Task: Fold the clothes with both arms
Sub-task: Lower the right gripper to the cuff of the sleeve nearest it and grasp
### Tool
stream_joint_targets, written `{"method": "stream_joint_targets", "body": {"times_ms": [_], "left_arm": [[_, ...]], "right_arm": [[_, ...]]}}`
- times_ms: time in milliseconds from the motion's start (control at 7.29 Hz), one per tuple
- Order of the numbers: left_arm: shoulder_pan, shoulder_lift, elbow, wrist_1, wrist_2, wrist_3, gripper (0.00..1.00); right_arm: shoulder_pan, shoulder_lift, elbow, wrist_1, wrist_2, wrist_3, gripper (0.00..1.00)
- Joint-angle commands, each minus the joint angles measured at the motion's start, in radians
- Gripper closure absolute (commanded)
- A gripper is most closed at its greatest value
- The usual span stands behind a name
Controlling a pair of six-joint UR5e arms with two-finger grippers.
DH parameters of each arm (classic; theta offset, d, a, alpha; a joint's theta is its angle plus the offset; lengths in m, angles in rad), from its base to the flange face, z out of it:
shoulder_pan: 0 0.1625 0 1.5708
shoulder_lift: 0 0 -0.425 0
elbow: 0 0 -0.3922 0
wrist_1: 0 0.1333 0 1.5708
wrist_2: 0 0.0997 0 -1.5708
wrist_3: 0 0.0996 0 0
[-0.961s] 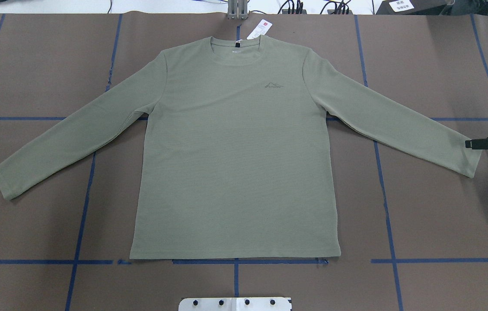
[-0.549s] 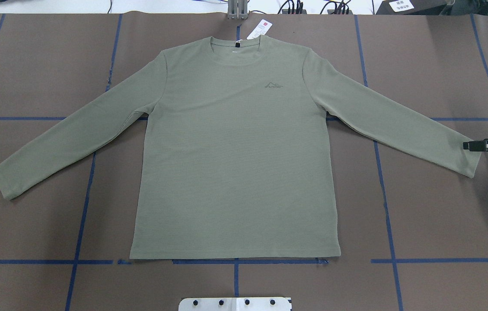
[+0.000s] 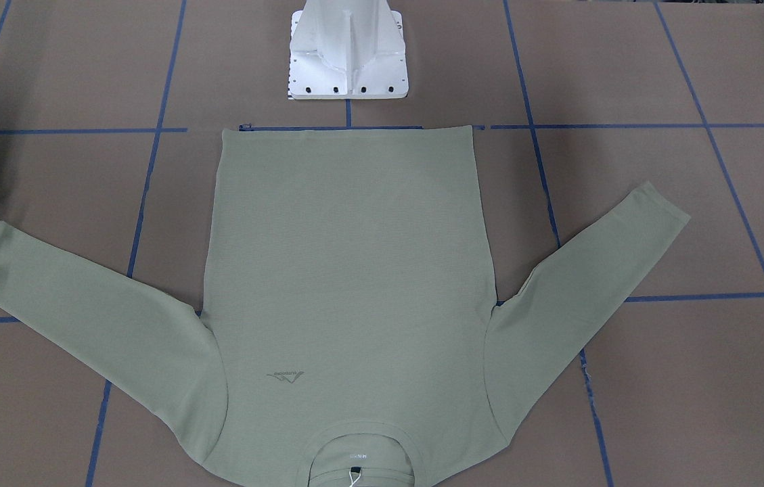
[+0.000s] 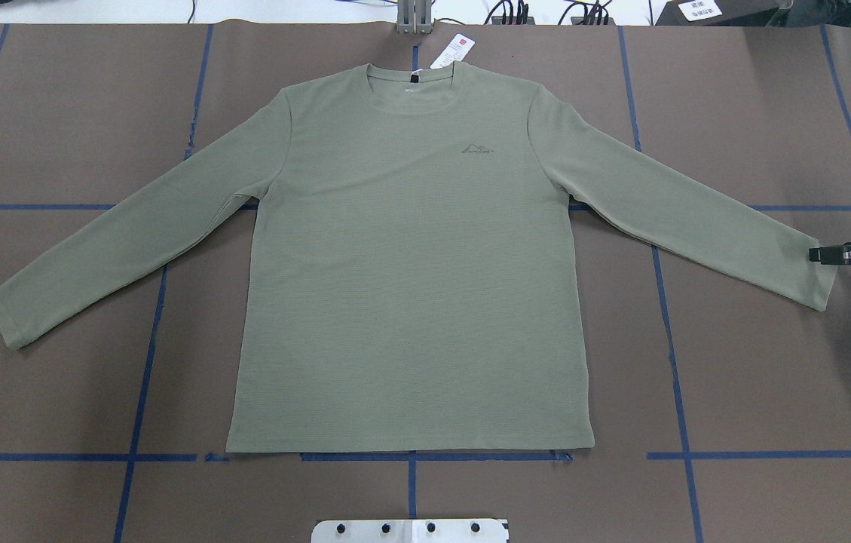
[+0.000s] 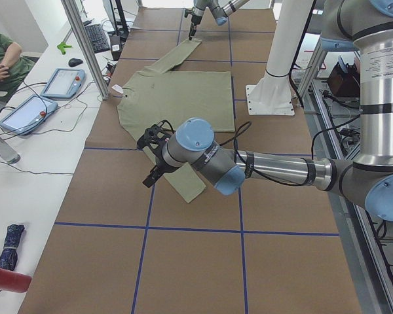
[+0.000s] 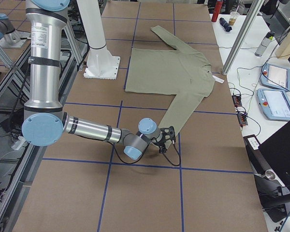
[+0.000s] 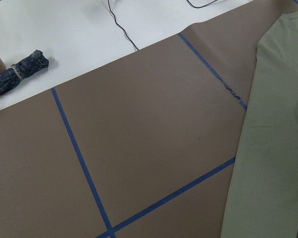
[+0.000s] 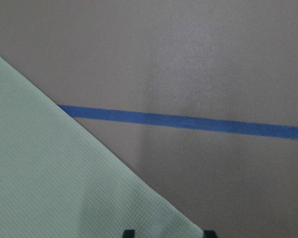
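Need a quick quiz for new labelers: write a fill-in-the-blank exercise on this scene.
1. The shirt lies flat with its logo facing ____.
2. The right gripper sits at the end of a ____.
3. The tape lines on the table are ____.
Missing words: up; sleeve; blue.
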Motion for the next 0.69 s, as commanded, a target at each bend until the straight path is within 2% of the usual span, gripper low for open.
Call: {"method": "stream_joint_targets", "body": {"times_ms": [0,274,412,549], "left_arm": [[0.0,0.001,0.002,0.0,0.0,0.003,0.0],[0.0,0.012,0.0,0.0,0.0,0.005,0.0],[-0.002,0.012,0.0,0.0,0.0,0.005,0.0],[-0.002,0.012,0.002,0.0,0.0,0.005,0.0]], "right_arm": [[0.003,0.001,0.017,0.0,0.019,-0.001,1.0],[0.021,-0.002,0.091,-0.043,0.045,0.001,1.0],[0.027,0.0,0.158,-0.125,0.045,0.001,1.0],[0.027,0.005,0.262,-0.269,0.036,0.002,1.0]]}}
